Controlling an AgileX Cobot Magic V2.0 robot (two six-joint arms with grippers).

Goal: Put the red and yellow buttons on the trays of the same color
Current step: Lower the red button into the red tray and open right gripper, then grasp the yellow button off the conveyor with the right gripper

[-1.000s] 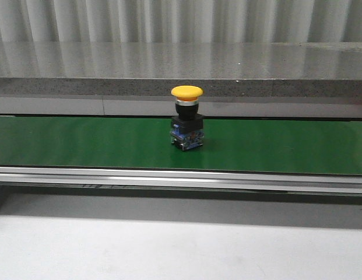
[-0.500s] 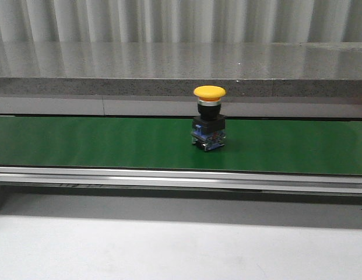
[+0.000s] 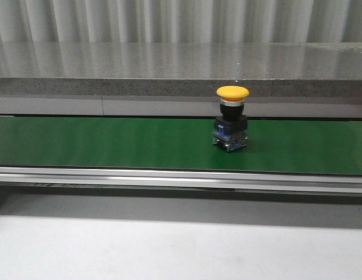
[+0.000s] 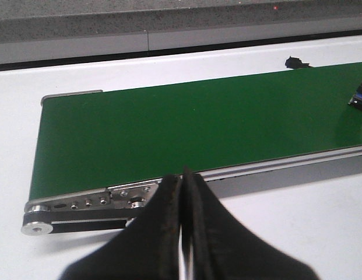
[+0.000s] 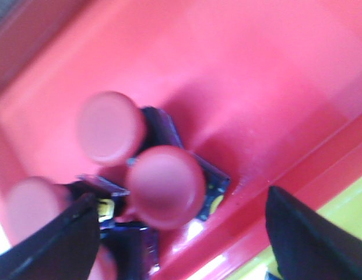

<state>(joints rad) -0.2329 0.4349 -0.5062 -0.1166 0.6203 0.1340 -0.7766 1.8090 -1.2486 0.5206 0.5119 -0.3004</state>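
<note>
Front view shows the yellow button (image 3: pixel 232 119) alone on the green belt (image 3: pixel 111 143), likely escaping rightward while the left gripper (image 4: pixel 182 192) sits closed empty and the right gripper (image 5: pixel 181 233) gapes empty over red buttons (image 5: pixel 163 186).

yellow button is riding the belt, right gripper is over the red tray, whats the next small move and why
Probably lift the open right gripper away from the red tray, where red buttons already sit, and swing it toward the belt. The yellow button stands upright there, ungrasped, while the left gripper is shut.
</note>
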